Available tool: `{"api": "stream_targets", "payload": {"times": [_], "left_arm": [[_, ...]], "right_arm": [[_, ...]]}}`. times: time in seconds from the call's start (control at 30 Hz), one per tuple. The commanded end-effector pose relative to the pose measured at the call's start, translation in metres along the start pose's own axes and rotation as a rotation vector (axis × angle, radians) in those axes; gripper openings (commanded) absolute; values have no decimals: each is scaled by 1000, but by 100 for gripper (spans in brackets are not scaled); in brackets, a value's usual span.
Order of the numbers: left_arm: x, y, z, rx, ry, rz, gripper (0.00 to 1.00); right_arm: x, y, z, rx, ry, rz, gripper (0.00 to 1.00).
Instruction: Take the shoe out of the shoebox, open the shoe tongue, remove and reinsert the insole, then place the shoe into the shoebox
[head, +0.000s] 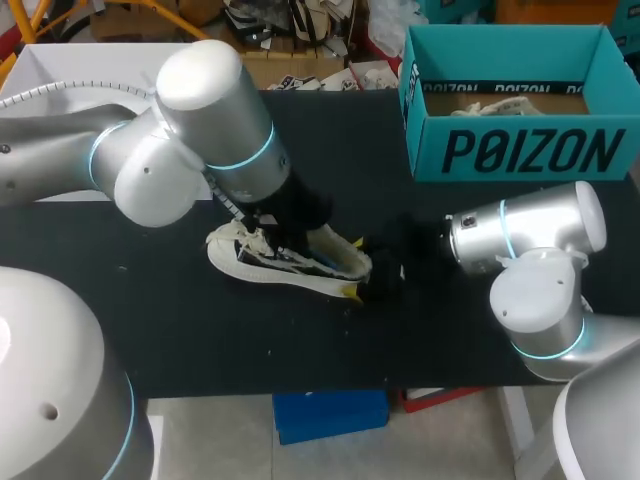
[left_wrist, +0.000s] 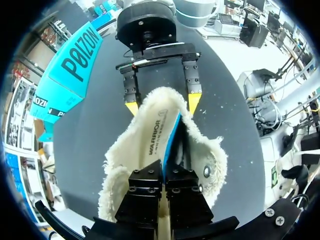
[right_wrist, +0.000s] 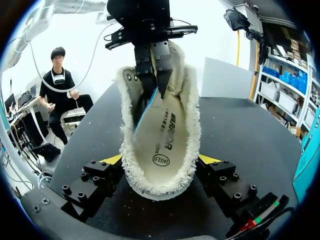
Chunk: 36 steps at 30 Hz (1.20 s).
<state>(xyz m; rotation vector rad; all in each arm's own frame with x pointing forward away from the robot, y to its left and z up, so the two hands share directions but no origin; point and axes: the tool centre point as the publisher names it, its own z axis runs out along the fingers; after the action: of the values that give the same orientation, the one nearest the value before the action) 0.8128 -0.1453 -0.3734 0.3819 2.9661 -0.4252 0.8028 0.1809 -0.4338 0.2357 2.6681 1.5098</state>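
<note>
A cream fleece-lined shoe (head: 300, 268) lies on its sole in the middle of the black table (head: 200, 330). My left gripper (head: 268, 238) comes down into the shoe's mouth. In the left wrist view it (left_wrist: 164, 175) is shut on the blue-edged edge of the printed insole (left_wrist: 152, 140), which stands partly lifted inside the shoe (left_wrist: 210, 160). My right gripper (head: 375, 275) is at the heel. Its yellow fingertips (right_wrist: 112, 160) press the shoe (right_wrist: 192, 115) from both sides, and the insole (right_wrist: 167, 135) rises ahead of it.
The teal shoebox (head: 520, 150) stands open at the table's back right, with pale paper or fabric (head: 500, 103) inside. It shows to the left of my right gripper (left_wrist: 162, 105) as the shoebox (left_wrist: 70, 70) in the left wrist view.
</note>
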Motion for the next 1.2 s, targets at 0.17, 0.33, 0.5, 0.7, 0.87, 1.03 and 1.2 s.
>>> {"api": "stream_targets", "payload": {"times": [0.17,0.33,0.5,0.7,0.87,1.03,1.2], "left_arm": [[4,-4,-8,37,21,-9,0],[6,-6,-11,62,28,-19,0],[5,-6,-17,78,26,-26,0],[7,-5,-21,102,23,-33,0],[9,-4,-24,132,26,-40,0],[12,-6,-22,131,31,-34,0],[12,-6,-6,98,46,-28,0]], "right_arm": [[1,-2,6,1,0,2,0],[1,-2,6,1,0,2,0],[1,-2,6,1,0,2,0],[1,-2,6,1,0,2,0],[1,-2,6,1,0,2,0],[1,-2,6,1,0,2,0],[1,-2,6,1,0,2,0]]}}
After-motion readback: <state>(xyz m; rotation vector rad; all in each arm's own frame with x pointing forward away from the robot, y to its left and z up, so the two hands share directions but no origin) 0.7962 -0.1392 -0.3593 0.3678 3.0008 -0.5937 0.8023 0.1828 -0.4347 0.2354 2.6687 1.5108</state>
